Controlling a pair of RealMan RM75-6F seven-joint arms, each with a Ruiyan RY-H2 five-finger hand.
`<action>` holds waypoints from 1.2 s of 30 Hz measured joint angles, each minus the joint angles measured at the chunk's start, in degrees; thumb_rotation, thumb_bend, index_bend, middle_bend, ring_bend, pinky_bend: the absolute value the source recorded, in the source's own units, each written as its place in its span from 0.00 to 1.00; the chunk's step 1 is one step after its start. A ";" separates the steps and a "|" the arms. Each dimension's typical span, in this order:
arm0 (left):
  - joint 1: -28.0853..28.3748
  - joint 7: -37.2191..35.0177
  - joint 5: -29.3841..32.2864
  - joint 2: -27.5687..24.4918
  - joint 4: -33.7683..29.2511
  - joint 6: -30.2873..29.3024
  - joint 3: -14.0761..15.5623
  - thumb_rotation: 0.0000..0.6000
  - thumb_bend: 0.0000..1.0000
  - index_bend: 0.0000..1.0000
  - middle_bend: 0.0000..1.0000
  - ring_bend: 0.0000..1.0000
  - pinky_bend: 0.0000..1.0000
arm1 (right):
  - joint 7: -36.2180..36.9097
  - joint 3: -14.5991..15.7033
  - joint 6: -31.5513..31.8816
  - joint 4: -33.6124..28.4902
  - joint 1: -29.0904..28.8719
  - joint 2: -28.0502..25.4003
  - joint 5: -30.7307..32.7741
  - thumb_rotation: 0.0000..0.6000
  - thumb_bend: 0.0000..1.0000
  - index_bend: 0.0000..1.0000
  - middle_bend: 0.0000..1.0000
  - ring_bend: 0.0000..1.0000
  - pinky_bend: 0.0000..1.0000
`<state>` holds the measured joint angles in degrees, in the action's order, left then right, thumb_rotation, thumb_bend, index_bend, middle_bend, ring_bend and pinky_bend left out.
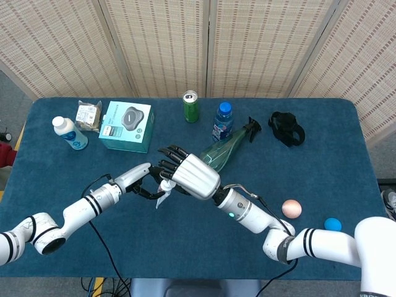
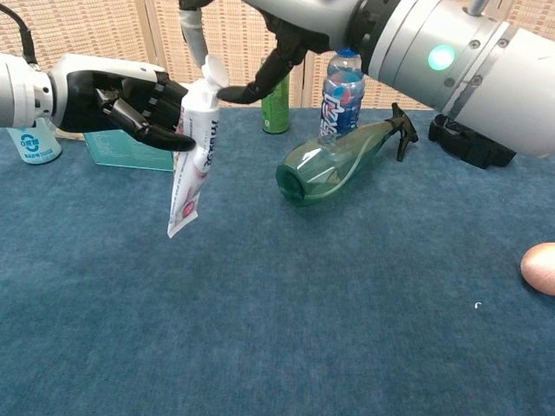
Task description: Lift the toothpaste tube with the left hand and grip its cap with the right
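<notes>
The white toothpaste tube (image 2: 192,165) hangs almost upright above the blue table, cap (image 2: 211,71) up. My left hand (image 2: 121,100) grips its upper body from the left; in the head view the left hand (image 1: 139,179) sits beside the tube (image 1: 163,193). My right hand (image 2: 303,22) reaches over from above, with a grey finger and the black thumb (image 2: 247,87) pinching the cap. From the head camera the right hand (image 1: 192,176) covers the cap, its other fingers spread.
A green spray bottle (image 2: 334,160) lies on its side just right of the tube. Behind it stand a blue-capped bottle (image 2: 343,87) and a green can (image 2: 276,108). A teal box (image 1: 127,126) and a white bottle (image 1: 69,133) sit far left. A black strap (image 1: 287,129), a pink ball (image 1: 291,208) and a blue ball (image 1: 333,224) lie right.
</notes>
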<state>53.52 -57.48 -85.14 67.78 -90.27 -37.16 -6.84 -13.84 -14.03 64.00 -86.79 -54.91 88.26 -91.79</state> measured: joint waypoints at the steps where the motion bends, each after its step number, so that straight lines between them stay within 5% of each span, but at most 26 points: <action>1: 0.05 -1.39 -0.16 -0.12 0.08 0.14 0.04 1.00 0.44 0.58 0.60 0.38 0.33 | -0.03 0.06 0.03 -0.06 0.06 -0.07 0.00 1.00 0.22 0.62 0.39 0.14 0.20; 13: 0.85 -14.21 -4.29 -1.38 3.75 -0.29 1.71 1.00 0.45 0.58 0.61 0.38 0.33 | -1.21 0.83 -2.67 -4.35 0.86 -3.16 2.95 1.00 0.23 0.62 0.40 0.14 0.20; 36: 2.01 -21.66 -5.11 -2.30 7.40 -2.01 3.97 1.00 0.45 0.58 0.61 0.38 0.34 | -2.81 1.97 -3.04 -6.88 2.27 -4.93 4.22 1.00 0.24 0.62 0.40 0.14 0.20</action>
<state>55.53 -79.14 -90.25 65.48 -82.87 -39.17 -2.87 -16.65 -12.06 60.97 -93.67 -52.63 83.33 -87.58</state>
